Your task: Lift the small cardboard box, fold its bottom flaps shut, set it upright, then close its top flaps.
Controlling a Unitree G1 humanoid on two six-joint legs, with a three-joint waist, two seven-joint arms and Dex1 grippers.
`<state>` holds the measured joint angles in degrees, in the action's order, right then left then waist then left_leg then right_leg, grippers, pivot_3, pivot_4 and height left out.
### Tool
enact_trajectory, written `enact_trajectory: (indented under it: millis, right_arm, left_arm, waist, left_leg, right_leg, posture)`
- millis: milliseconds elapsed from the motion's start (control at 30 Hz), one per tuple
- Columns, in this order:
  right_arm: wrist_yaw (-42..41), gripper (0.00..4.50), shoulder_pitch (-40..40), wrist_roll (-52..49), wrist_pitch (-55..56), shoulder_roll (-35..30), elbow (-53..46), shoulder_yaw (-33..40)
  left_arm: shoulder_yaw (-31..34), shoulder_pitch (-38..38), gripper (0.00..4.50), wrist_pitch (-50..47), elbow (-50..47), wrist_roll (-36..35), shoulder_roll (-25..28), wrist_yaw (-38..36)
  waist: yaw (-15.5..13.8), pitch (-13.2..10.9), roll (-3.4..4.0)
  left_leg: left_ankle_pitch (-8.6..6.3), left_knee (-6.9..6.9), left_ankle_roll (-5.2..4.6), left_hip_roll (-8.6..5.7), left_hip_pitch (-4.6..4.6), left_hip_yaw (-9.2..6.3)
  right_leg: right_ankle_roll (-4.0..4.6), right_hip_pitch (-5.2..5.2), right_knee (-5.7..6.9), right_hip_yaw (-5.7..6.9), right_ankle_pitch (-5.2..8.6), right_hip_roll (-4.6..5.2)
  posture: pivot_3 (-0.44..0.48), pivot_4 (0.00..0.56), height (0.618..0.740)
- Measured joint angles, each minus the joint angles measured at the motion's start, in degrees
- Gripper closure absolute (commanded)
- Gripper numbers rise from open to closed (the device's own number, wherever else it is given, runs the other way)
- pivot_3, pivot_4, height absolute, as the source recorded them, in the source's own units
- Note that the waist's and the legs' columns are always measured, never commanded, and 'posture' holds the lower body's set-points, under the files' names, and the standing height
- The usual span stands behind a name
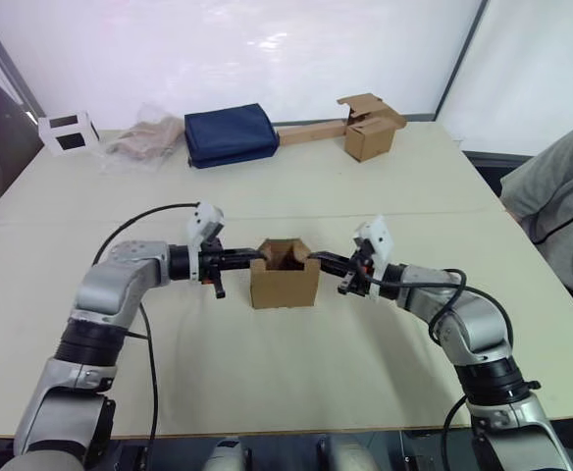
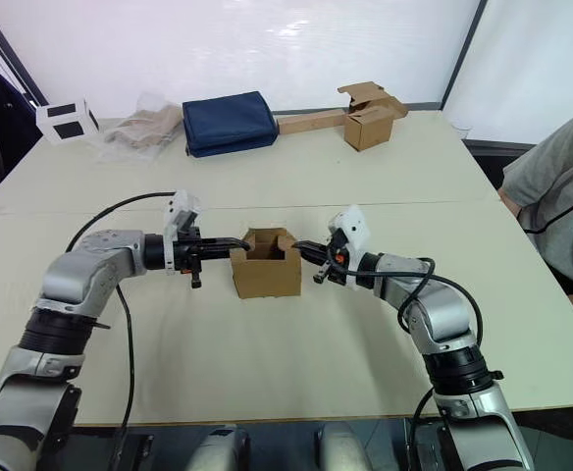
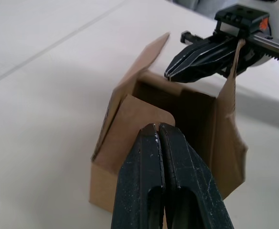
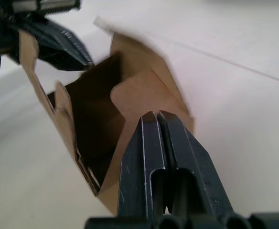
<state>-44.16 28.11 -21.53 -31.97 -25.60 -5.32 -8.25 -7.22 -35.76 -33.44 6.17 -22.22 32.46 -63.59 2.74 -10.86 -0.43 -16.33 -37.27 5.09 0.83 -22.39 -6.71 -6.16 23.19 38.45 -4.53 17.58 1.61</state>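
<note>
From the head, the small cardboard box [image 1: 285,276], plain brown corrugated, stands mid-table on the smooth cream table [image 1: 296,383], top flaps [image 1: 285,248] up. In the wrist views, the left gripper [image 3: 159,131] and right gripper [image 4: 156,119] each press a side flap, black fingers closed together, holding nothing.

Head eyes look down; wrists close on box [image 3: 177,138]

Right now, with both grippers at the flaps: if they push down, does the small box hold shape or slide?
The small cardboard box looks open and empty, so probably light and apt to slide on the smooth table. Its top flaps are thin, so they likely bend first. The left gripper and right gripper press from opposite sides, which should steady it.
</note>
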Motion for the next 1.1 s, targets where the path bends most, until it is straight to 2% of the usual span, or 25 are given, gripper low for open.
enact_trajectory:
  millis: [133,400,567,867,967,1100]
  right_arm:
    - [-1.6,4.5,1.1,2.8,2.4,-0.7,1.0,-1.9]
    - [-3.5,4.5,3.3,6.1,5.5,-1.0,3.3,-3.6]
    - [-3.5,4.5,3.4,5.1,4.5,-0.6,2.3,-2.7]
    - [-0.9,4.5,7.5,-12.7,-10.1,0.9,-12.7,8.9]
    - [-1.7,4.5,6.9,-15.9,-12.8,-0.7,-17.3,8.9]
    - [-3.2,4.5,3.9,-16.2,-13.6,-1.7,-19.6,4.0]
  left_arm:
    - [-1.9,-0.2,4.43,4.4,0.8,2.9,-0.1,0.1]
    - [-1.6,-0.4,4.43,5.6,2.2,2.8,-0.5,0.2]
    - [3.3,-0.4,4.43,2.5,2.1,-0.1,-0.6,2.5]
    - [9.3,-3.6,4.43,-3.8,-1.2,-5.4,3.4,3.8]
    - [9.7,-6.1,4.43,-2.0,2.2,-4.4,3.4,3.9]
    - [8.1,-9.7,4.43,2.3,12.0,-1.6,-1.0,4.8]
  waist:
    - [0.1,0.1,0.0]
    - [0.5,0.1,0.0]
    - [0.8,0.1,0.0]
    - [1.0,0.1,0.0]
    - [0.8,0.1,0.0]
    - [0.5,0.1,-0.01]
  left_leg:
    - [0.0,0.02,0.0,0.01,0.11,0.0]
    - [0.0,0.01,0.0,0.01,0.28,-0.02]
    - [0.0,0.02,0.0,0.02,0.18,-0.04]
    - [0.0,0.02,0.0,0.01,0.0,-0.08]
    - [0.0,0.01,0.0,0.0,0.01,-0.07]
    - [0.0,-0.03,0.0,-0.01,0.0,-0.07]
  right_leg:
    - [0.0,-0.08,0.0,0.0,0.0,-0.02]
    - [0.0,-0.26,0.02,0.0,0.0,-0.03]
    - [0.0,-0.17,0.01,0.0,0.0,-0.02]
    - [0.0,-0.03,-0.01,0.05,0.0,0.02]
    - [0.0,-0.07,-0.02,0.06,0.0,0.01]
    - [0.0,-0.07,-0.02,0.07,0.0,0.01]
  posture:
    - [0.0,0.15,0.74]
    - [0.0,0.15,0.74]
    - [0.0,0.15,0.74]
    - [0.0,0.15,0.74]
    - [0.0,0.15,0.74]
    - [0.0,0.15,0.74]
